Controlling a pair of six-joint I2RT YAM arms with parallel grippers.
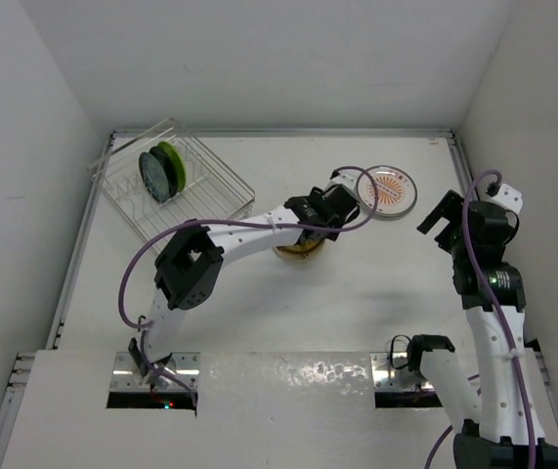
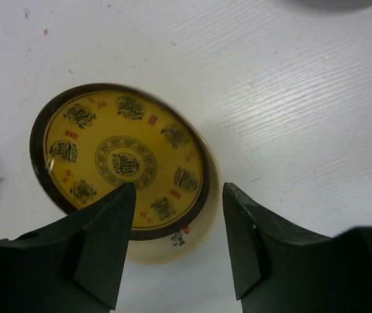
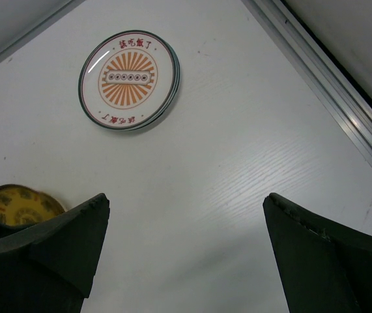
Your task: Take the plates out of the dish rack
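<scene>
White walls close in a pale, faintly grained bench (image 1: 376, 293). Near its middle the left end effector (image 2: 179, 195) hangs with its two dark, wedge-shaped fingers spread and nothing between them. Directly under it a round tan plate with a dark brown rim and ringed black medallions (image 2: 124, 160) lies flat. It sits on a round cream plate (image 2: 159, 253), of which only a crescent of edge shows. The right end effector (image 3: 186, 208) stands spread wide over bare bench on the right. A glossy white round plate with an orange sunburst and red characters round its border (image 3: 128, 79) lies flat farther back, well apart from those fingers. At the far left corner sits the rectangular clear plastic dish rack (image 1: 220, 186), set at an angle. A dark green round plate (image 1: 150, 174) and a lime green round plate (image 1: 171, 166) stand on edge in its slots, just beside each other.
</scene>
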